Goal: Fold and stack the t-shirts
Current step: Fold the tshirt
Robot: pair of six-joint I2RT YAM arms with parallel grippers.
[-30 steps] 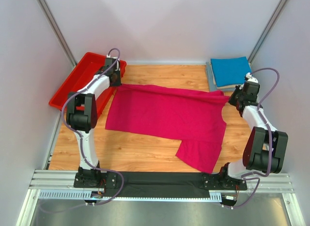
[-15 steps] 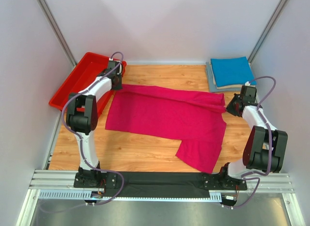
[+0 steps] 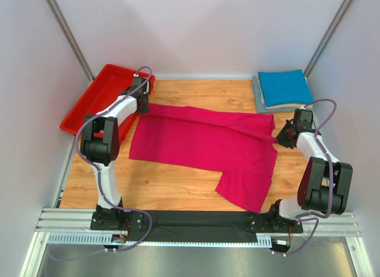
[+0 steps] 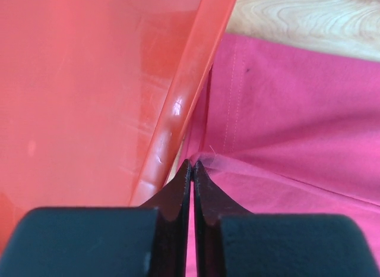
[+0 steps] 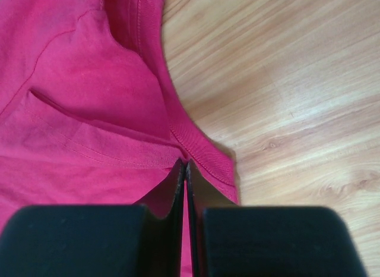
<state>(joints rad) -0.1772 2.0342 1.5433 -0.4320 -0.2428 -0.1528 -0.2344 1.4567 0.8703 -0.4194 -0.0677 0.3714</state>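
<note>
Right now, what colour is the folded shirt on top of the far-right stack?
The top folded shirt is bright blue; the top external view shows it best.

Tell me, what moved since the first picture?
The right gripper slid back toward the arms' bases, dragging its pinched corner of the pink shirt along. The left gripper barely moved, still pinching its corner. The blue shirt and red bin stayed put.

This looks like a robot lab. The left arm [image 3: 101, 140] and the right arm [image 3: 320, 176] are bolted to a metal rail [image 3: 59, 220] at the edge of a wood table [image 3: 178, 182]. Plain white walls [image 3: 202, 33] with metal poles [image 3: 68, 36] stand around it.
</note>
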